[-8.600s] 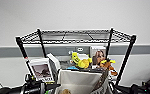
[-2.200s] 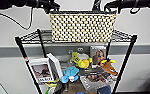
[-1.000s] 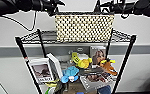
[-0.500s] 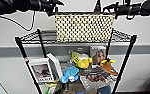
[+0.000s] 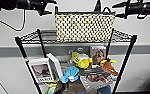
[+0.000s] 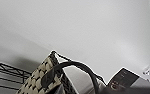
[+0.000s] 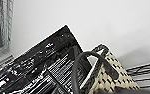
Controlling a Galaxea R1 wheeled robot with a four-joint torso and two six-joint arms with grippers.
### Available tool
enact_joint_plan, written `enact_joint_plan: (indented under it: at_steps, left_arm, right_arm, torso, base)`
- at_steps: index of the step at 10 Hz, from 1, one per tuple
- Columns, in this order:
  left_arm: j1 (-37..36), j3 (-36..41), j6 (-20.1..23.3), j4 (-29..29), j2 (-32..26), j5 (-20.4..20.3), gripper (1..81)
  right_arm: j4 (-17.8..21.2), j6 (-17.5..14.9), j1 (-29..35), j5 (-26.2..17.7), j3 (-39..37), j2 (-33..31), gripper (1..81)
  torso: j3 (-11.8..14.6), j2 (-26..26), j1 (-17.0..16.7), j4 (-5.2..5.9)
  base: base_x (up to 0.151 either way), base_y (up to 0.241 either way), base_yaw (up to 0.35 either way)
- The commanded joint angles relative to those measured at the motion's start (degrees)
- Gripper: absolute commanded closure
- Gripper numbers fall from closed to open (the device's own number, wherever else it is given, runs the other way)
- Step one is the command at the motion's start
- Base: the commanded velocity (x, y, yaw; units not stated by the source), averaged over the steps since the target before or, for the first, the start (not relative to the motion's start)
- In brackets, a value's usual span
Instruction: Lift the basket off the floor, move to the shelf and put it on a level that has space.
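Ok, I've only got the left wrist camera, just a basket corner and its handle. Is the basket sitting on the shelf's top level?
Observer: In the head view the basket appears to rest on the top level, its base along the mesh.
Operator: What's on the tier below?
Observer: Toys and pictures, among them a yellow toy and a framed picture.
Operator: Where's the right arm?
Observer: The right gripper sits by the basket's upper right corner, near that handle.
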Motion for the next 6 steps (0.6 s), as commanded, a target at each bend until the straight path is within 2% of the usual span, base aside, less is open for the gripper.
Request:
enact_joint_plan:
  at_steps: [1,3,6]
  left_arm:
    - [-8.7,4.4,0.4,1.6,-6.9,3.8,1.0]
    - [-8.3,8.3,0.5,1.8,-13.1,4.9,1.0]
    - [-8.2,9.6,3.4,2.4,-19.6,10.2,1.0]
  right_arm:
    - [1.3,0.7,11.4,-0.4,5.6,-8.3,1.0]
    - [0.8,0.8,9.4,-3.2,6.3,-14.0,1.0]
    - [-1.3,0.8,7.3,-6.5,5.2,-19.7,1.0]
  torso:
    - [0.0,0.0,0.0,0.00]
    - [0.0,0.0,0.0,0.00]
    - [0.0,0.0,0.0,0.00]
  base:
    - [0.000,0.000,0.000]
    - [0.000,0.000,0.000]
    - [0.000,0.000,0.000]
